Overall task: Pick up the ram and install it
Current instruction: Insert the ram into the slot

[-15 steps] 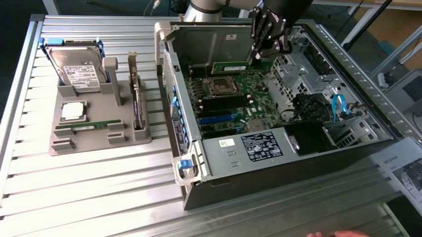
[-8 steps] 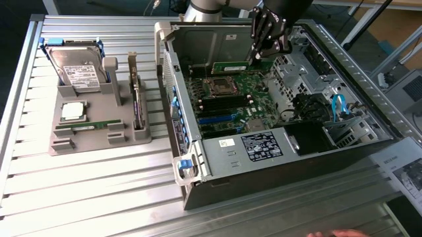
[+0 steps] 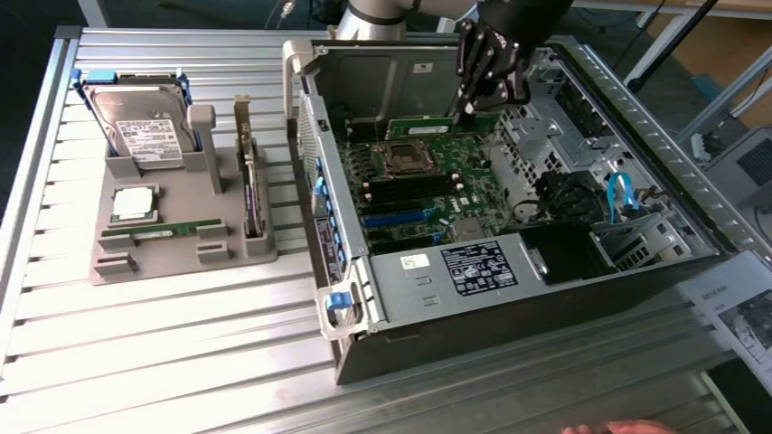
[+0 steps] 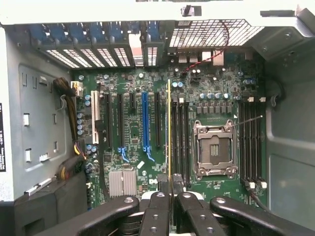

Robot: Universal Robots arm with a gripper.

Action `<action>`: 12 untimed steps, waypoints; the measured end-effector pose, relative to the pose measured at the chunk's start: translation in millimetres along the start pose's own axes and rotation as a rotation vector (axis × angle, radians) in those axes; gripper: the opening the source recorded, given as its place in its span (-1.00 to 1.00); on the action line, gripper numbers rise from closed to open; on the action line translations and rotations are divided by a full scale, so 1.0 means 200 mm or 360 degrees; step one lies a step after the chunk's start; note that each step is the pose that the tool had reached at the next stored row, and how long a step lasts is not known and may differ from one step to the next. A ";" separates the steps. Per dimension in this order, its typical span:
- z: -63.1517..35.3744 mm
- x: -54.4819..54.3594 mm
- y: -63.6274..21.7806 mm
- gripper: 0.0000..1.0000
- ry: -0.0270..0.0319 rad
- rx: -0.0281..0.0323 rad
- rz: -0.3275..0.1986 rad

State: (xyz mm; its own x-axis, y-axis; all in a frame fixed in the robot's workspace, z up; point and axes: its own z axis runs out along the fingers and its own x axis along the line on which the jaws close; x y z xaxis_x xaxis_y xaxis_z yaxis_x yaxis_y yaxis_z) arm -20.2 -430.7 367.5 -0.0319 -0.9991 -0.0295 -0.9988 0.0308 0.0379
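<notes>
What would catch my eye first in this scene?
The open computer case in the middle of the exterior view draws the eye first, with its green motherboard laid bare. Above the board, the black gripper is shut on the ram, a thin green stick. At the exterior view's left, a grey holder carries a hard drive and a silver processor.

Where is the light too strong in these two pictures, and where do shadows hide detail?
In the exterior view, glare whitens the table slats at the exterior view's left; the computer case is shadowed inside. Wrist view: the case rim is washed white, the motherboard is evenly lit, and the gripper holding the ram looks dark.
</notes>
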 end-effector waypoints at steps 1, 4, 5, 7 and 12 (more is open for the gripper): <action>0.007 0.00 0.000 -0.76 -0.00001 0.00000 0.0000; 0.029 0.00 -0.001 -0.76 0.00001 -0.00001 0.0000; 0.037 0.00 -0.001 -0.76 0.00000 0.00000 0.0000; 0.054 0.00 -0.002 -0.76 -0.00001 0.00001 0.0000; 0.096 0.00 -0.004 -0.76 0.00000 0.00000 0.0000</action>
State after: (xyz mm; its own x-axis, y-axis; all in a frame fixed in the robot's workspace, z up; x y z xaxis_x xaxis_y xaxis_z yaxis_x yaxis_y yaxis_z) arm -20.2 -430.8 348.3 -0.0318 -0.9991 -0.0295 -0.9988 0.0307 0.0379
